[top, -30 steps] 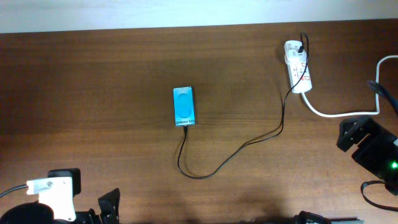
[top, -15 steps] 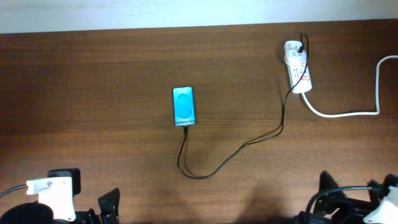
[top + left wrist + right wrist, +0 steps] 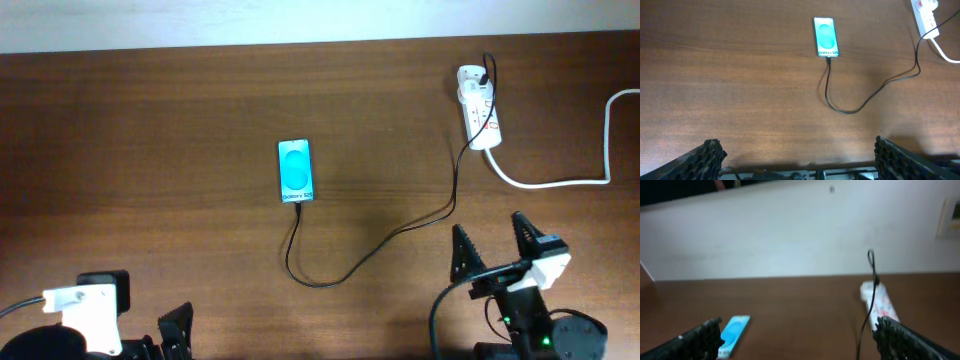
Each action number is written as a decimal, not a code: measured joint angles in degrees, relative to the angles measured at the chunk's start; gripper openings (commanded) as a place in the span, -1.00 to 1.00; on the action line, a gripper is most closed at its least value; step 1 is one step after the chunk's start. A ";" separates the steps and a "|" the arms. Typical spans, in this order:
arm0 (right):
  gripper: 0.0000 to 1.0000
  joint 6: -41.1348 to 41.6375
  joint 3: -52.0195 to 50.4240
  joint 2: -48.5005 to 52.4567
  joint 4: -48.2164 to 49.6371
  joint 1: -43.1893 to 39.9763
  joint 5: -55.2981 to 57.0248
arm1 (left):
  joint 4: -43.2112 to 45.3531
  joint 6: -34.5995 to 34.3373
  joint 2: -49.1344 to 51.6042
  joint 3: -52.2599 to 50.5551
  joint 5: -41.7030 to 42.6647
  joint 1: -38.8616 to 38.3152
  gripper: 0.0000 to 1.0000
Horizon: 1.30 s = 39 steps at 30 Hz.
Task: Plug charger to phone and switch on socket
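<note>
The phone [image 3: 295, 171] lies flat mid-table, cyan screen up, and also shows in the left wrist view [image 3: 825, 37] and the right wrist view [image 3: 733, 329]. The black charger cable [image 3: 380, 240] runs from the phone's near end in a loop to the white socket strip [image 3: 477, 108] at the back right; its tip meets the phone's bottom edge [image 3: 828, 57]. My left gripper [image 3: 797, 160] is open and empty at the front left edge. My right gripper [image 3: 495, 248] is open and empty at the front right, fingers pointing toward the socket [image 3: 879, 302].
The socket's thick white cord [image 3: 560, 180] curves right and off the table's right edge. A pale wall [image 3: 790, 230] stands behind the table's far edge.
My right arm has swung from the right edge to the front right of the table, and its open fingers now point up the table. The left arm, phone and cable have not moved.
</note>
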 measured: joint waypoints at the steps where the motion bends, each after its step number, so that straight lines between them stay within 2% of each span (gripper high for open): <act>1: 0.97 0.22 -1.84 -0.11 2.12 0.72 0.39 | 0.02 0.00 0.00 0.00 -0.02 0.00 0.99; 7: 0.97 0.87 -14.32 -0.28 18.84 3.54 7.76 | 0.02 0.00 0.00 0.00 0.00 0.00 0.98; 9: 0.97 1.73 -17.33 -0.28 20.90 3.58 10.71 | 0.02 0.00 0.00 0.00 0.00 0.00 0.99; 12: 0.97 2.95 -20.17 -0.28 21.92 3.58 13.70 | 0.02 0.00 0.00 0.00 0.00 0.00 0.98; 17: 0.97 3.15 -21.51 -0.33 17.77 3.58 17.64 | 0.00 0.00 0.00 0.00 0.00 0.00 0.99; 39: 0.97 3.15 -21.51 -0.33 17.77 3.58 17.38 | 0.02 0.00 0.00 0.00 0.00 0.00 0.99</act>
